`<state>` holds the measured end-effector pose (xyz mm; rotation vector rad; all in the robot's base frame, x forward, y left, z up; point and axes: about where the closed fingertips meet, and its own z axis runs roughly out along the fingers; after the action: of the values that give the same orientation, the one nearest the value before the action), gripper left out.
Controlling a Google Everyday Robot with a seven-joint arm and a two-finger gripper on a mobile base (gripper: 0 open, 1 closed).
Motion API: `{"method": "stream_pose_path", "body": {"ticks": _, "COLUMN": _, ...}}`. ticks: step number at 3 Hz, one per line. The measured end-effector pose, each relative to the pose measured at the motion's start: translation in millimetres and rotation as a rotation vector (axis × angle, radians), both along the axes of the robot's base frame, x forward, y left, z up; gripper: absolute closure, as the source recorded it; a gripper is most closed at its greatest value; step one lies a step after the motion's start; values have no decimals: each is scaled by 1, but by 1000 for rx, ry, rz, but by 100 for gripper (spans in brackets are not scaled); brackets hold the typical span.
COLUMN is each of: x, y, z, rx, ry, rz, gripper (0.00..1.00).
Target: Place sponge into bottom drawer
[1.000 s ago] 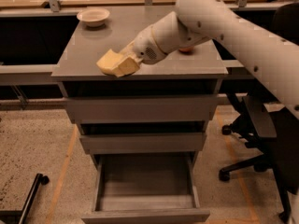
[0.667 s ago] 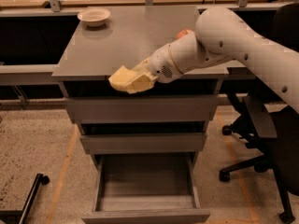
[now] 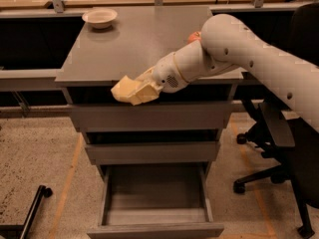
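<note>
Well, from where I stood, the gripper (image 3: 142, 90) hung just off the front edge of the grey cabinet (image 3: 134, 44), a little toward the side where the bowl sat, with its flat yellowish fingers (image 3: 149, 86) pinched onto the sponge (image 3: 123, 90). That pale yellow sponge rested on no surface; it was held in the air in front of the dark gap above the top drawer (image 3: 149, 117), and it stuck out past the fingertips, away from the arm. The white arm (image 3: 239, 46) reached in from the chair's side, crossing low over the cabinet's top and angling down toward the front. Far below the sponge, the bottom drawer (image 3: 154, 230) stood pulled well out, its shallow grey inside open to view; the sponge was above it but nearer the cabinet than the drawer's front. The middle drawer (image 3: 152, 152) looked pushed in. At the back corner of the top sat a small pale bowl (image 3: 99, 18), well apart from the gripper. A bit of red apple (image 3: 193, 35) showed behind the arm. A black office chair (image 3: 279, 148) stood just beside the cabinet on the speckled floor (image 3: 35, 153).
</note>
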<state>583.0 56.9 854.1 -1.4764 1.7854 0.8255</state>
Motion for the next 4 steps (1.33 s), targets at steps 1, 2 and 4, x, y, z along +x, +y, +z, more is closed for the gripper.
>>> {"method": "stream_pose_path", "body": {"ticks": 1, "x": -14, "y": 5, "z": -20, "rx": 47, "ry": 7, "rz": -3, "gripper": 100}}
{"method": "stream_pose_path", "body": {"ticks": 2, "x": -35, "y": 8, "z": -63, "rx": 70, "ry": 55, "rz": -24, "gripper": 100}}
{"method": "stream_pose_path", "body": {"ticks": 4, "x": -70, "y": 16, "z": -152, "rx": 149, "ry": 210, "rz": -22, "gripper": 100}}
